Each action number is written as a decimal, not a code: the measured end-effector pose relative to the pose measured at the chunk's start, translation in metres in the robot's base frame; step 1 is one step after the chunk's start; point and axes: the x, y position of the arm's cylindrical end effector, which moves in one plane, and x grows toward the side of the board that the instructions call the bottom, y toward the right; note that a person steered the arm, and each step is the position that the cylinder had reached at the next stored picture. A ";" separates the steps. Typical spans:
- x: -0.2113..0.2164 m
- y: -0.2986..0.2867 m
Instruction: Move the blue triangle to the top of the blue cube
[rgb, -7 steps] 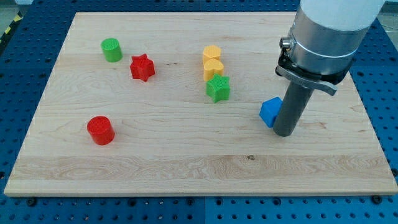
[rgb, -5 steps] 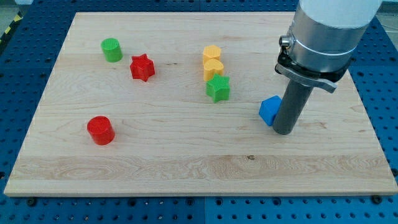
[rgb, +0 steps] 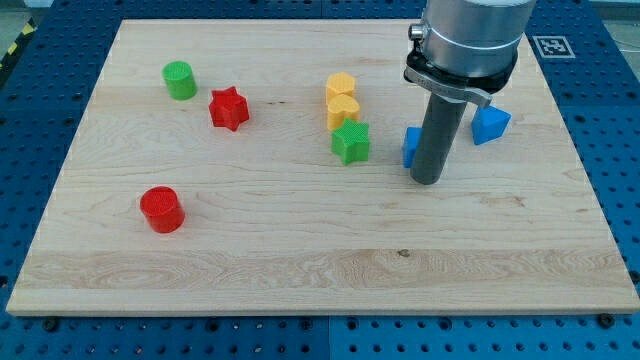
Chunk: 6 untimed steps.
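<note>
Wooden bench (rgb: 300, 270) on a blue perforated base, seen from one camera. The arm's grey housing (rgb: 470, 40) enters at the view's top and ends in a straight dark rod. The rod carries no grasping part, so nothing here opens, closes or holds. My tip (rgb: 428, 182) rests on the bench right of centre.

Key relation: the rod stands between the two blue blocks.
- The blue triangle (rgb: 490, 124) lies to the view's right of my tip and toward the view's top. It is near the rod but apart from it, with one point facing the view's top.
- The blue cube (rgb: 410, 146) sits just at the view's left of the rod and appears to touch it. Most of it is hidden, so its shape is a judgement.

The triangle must travel toward the view's left, to the board above the cube. My tip would therefore need to come round to the triangle's right side first.

Other blocks, all to the view's left of my tip:
- green star (rgb: 351, 142), nearest;
- yellow heart (rgb: 343, 108), touching a second yellow block (rgb: 341, 86) above it;
- red star (rgb: 228, 108);
- green cylinder (rgb: 180, 80);
- red cylinder (rgb: 161, 209).

Markings: a black-and-white square marker (rgb: 546, 45) lies at the view's top right. No legible lettering or brand is visible.
</note>
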 end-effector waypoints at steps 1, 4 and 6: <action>0.010 0.003; -0.025 0.021; -0.031 -0.016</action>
